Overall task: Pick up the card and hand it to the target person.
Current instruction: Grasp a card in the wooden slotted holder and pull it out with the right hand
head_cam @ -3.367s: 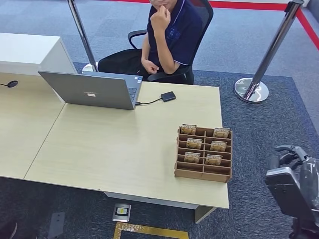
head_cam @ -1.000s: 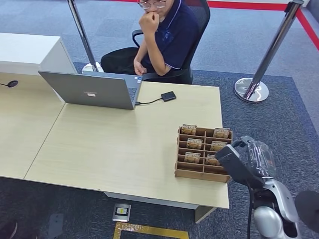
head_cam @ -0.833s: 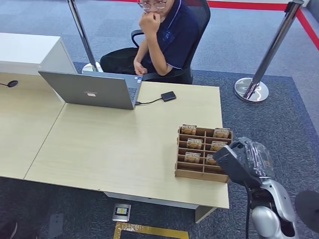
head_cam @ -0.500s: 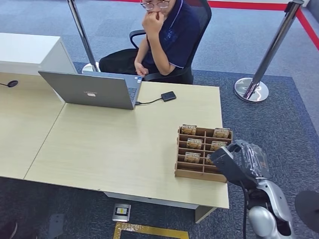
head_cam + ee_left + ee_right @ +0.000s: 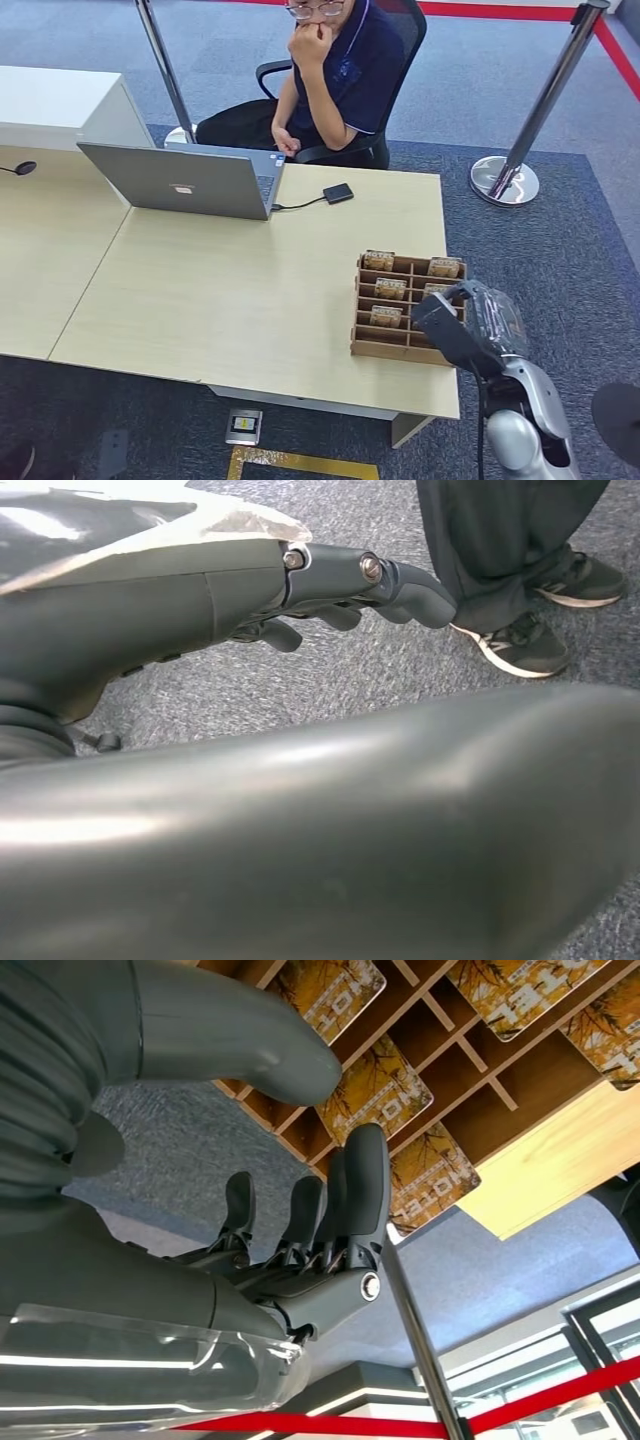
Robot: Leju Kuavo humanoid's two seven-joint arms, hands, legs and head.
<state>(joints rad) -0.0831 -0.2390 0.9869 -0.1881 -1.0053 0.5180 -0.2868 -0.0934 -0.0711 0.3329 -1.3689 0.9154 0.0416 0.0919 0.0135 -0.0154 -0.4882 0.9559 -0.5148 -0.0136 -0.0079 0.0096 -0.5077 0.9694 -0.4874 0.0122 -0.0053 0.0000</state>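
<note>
Wooden slotted card rack near the table's right edge holds all yellow printed cards — none taken. Right hand hovers over it, fingers apart, empty — grasp and handover remain.

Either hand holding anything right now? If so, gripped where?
Nothing held. The right hand hovers over the near right corner of the card rack, fingers apart and empty near a card. The left hand hangs empty above the carpet.
</note>
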